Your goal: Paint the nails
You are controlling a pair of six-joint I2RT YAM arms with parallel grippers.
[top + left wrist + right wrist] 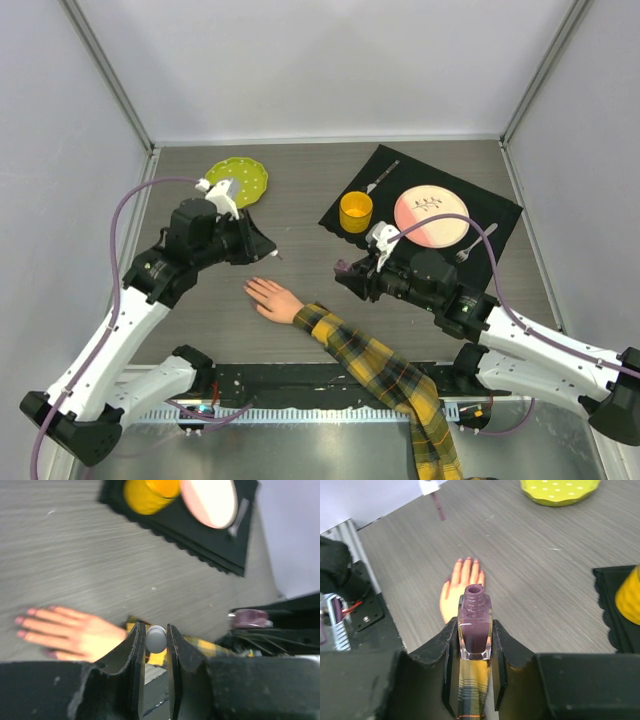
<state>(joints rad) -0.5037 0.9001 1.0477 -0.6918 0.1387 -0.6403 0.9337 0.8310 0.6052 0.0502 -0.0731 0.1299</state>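
Item: nails [468,560] — tiny tips on the pale hand [270,298], which lies flat and palm down at the centre of the top view. Its fingers point upper left, and the plaid sleeve [385,375] trails to the lower right. The nails read pinkish in the left wrist view; whether that is polish cannot be told. Left gripper [156,628]: jaws pinching the pale cap [156,641] of the brush [439,506], held near the fingers, just above them in the top view and clear of them. Right gripper [475,624]: jaws pressed on the sides of the open purple bottle [475,632], upright, just right of the hand. Handling, as judged: the nails are hard, smooth and fixed — nothing to grasp. Only the soft bristles should meet them, lightly. The hand looks light and may slide under a push; if it needs steadying, the wrist at the sleeve is the place. Also present: green plate [240,180], upper left; yellow cup [356,211] and pink plate [430,217] on a black mat [495,210], upper right.
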